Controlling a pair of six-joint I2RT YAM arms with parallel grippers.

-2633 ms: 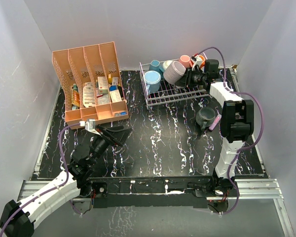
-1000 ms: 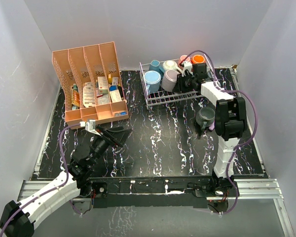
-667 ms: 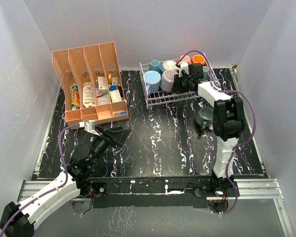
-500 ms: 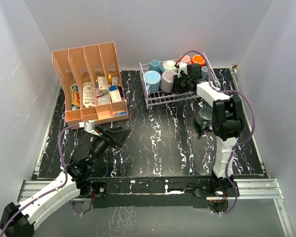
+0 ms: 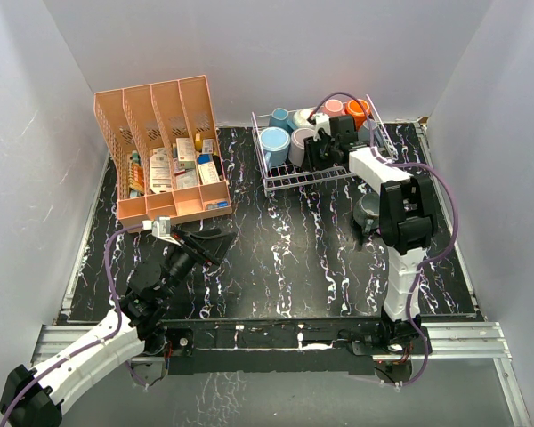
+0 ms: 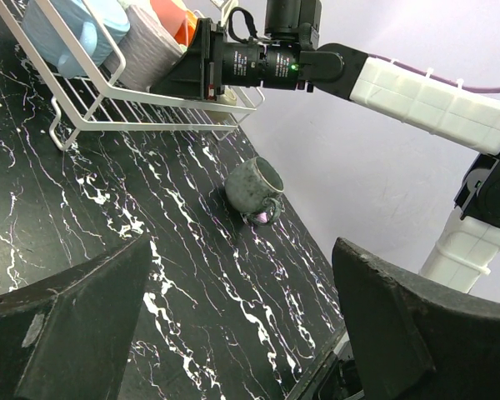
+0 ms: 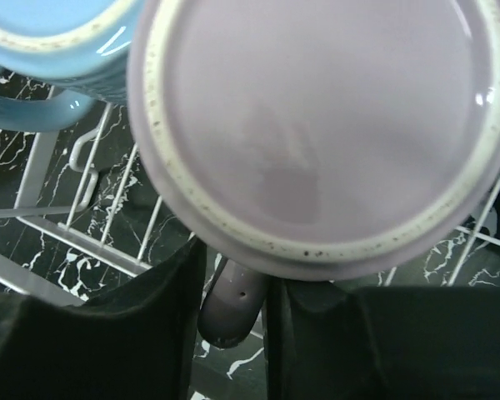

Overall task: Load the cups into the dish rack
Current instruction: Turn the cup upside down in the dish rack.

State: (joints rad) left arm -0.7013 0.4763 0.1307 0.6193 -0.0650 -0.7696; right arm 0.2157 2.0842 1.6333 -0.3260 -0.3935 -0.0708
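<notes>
My right gripper (image 5: 317,149) is letting go of the handle (image 7: 229,304) of a lilac mug (image 5: 301,142), fingers (image 7: 92,333) on both sides of it. The mug (image 7: 317,125) stands upside down inside the white wire dish rack (image 5: 294,175), beside a light blue mug (image 5: 274,142). Teal (image 5: 279,116), cream (image 5: 304,116), pink (image 5: 333,107) and orange (image 5: 357,108) mugs sit at the rack's back. A dark grey mug (image 6: 254,183) is on the table in front of the rack's right end, partly hidden behind my right arm from above. My left gripper (image 5: 215,242) is open and empty, raised above the table at front left.
A salmon-pink slotted organizer (image 5: 160,151) full of small packets stands at back left. A small pink stick (image 6: 267,217) lies by the dark grey mug. The black marbled table (image 5: 285,258) is walled by white panels on three sides.
My right gripper has carried the lilac mug leftward and down into the rack, until it rests next to the light blue mug. The left arm has not moved.
</notes>
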